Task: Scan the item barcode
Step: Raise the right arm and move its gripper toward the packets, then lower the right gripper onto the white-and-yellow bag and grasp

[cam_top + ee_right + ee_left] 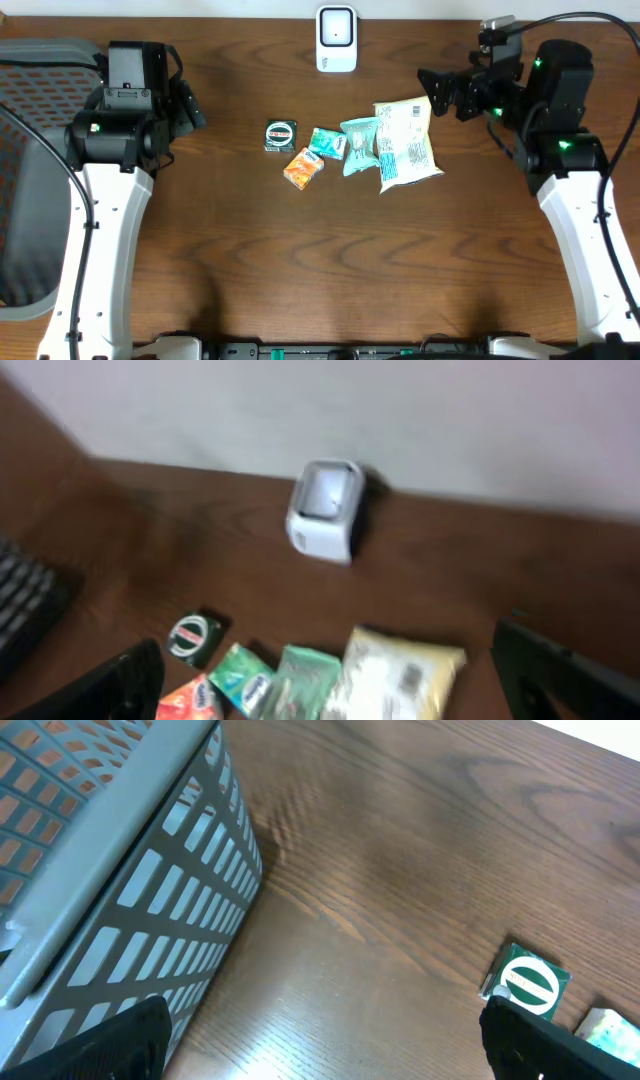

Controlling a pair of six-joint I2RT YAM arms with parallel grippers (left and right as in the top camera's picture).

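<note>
Starting at the far left, a grey mesh basket [35, 60] sits at the table's [250, 260] edge with nothing visible inside it, and the left gripper [320, 1020] hovers just beside its wall with the jaws spread wide and nothing between them. Toward the middle, the goods lie in a loose cluster on the bare wood. A square green box [281, 135] is nearest the left arm, then an orange packet [303, 167], then a small teal packet [327, 142] touching or nearly touching it. Behind the cluster, at the far edge of the table and well apart from every item, stands the white scanner [336, 38], upright, with its window facing the arms. Next in the row come a larger teal packet [359, 145] and a big white-and-green pouch [407, 143], the two overlapping at their edges. At the right, the right gripper [325, 650] hangs above and beyond the pouch, its jaws fully parted and empty, looking down over the row toward the scanner. By this showing the task has not properly begun: no item is lifted, gripped or turned toward the scanner. What remains appears to be everything, namely choosing an item, closing on it, carrying it to the scanner window and presenting its barcode. The wrist view is too blurred to locate any barcode with confidence.
</note>
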